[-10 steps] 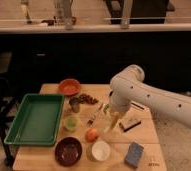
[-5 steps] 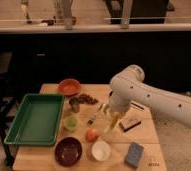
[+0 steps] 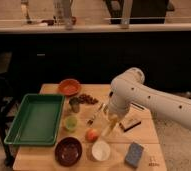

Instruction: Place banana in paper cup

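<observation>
My gripper [image 3: 111, 119] hangs from the white arm over the middle of the wooden table [image 3: 49, 159]. It is shut on the yellow banana [image 3: 109, 129], which points down and to the left from the fingers. The white paper cup [image 3: 101, 150] stands upright near the front edge, just below and slightly left of the banana's lower end. The banana is apart from the cup.
A round orange fruit [image 3: 92, 134] lies left of the banana. A light green cup [image 3: 70, 123], a maroon bowl [image 3: 68, 150], a green tray [image 3: 36, 120], an orange bowl [image 3: 69, 86], a utensil [image 3: 95, 116], a small box [image 3: 130, 123] and a blue sponge [image 3: 134, 154] surround the spot.
</observation>
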`<state>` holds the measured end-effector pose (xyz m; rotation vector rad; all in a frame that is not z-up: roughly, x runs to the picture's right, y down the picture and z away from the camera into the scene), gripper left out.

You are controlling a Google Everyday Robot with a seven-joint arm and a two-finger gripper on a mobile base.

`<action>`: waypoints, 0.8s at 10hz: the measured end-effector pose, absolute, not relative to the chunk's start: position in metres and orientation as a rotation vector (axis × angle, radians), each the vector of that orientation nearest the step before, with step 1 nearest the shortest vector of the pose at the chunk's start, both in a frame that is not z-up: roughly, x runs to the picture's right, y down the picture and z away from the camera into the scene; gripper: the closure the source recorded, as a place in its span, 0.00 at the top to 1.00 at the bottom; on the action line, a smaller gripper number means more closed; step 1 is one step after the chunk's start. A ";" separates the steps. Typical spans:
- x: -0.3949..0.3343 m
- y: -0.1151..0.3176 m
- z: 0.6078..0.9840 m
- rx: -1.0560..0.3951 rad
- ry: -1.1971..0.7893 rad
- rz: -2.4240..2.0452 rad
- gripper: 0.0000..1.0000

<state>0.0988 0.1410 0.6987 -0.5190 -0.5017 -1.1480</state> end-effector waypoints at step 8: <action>0.075 0.164 0.700 -0.508 -0.567 -1.149 0.00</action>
